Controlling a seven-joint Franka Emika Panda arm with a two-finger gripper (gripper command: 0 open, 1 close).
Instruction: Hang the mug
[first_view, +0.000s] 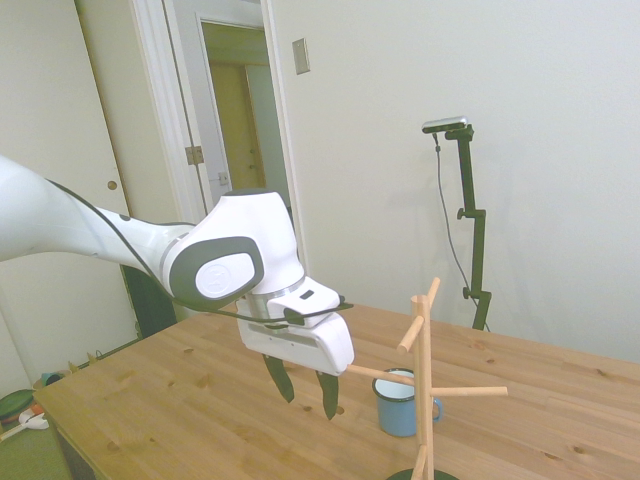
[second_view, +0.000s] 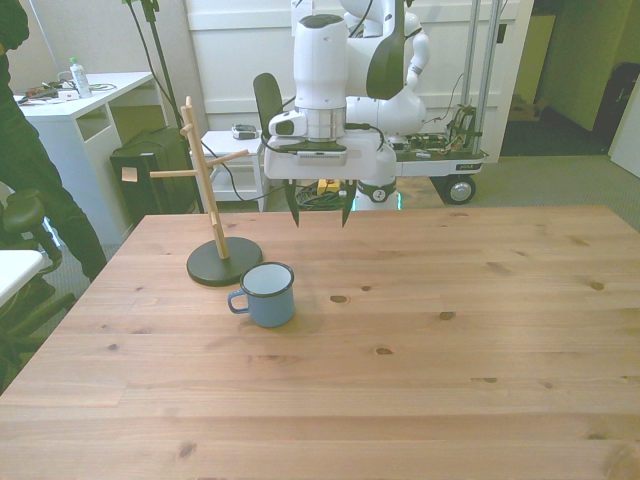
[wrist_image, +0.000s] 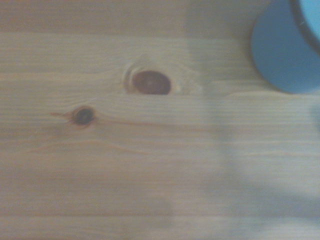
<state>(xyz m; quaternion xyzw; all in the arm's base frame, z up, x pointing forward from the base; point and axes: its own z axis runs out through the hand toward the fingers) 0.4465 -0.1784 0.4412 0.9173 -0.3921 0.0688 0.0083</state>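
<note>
Knotty pine table (second_view: 450, 350), planks w/ dark knots. Wooden peg rack (second_view: 205, 190) on a round dark base, base cut off in side view. White arm bent over, gripper (second_view: 320, 211) pointing down above the table, dark fingers spread, holding nothing. Light-blue enamel mug (second_view: 268, 294) (white inside, dark rim) upright just beside the base; wrist view shows only a blurred edge.
</note>
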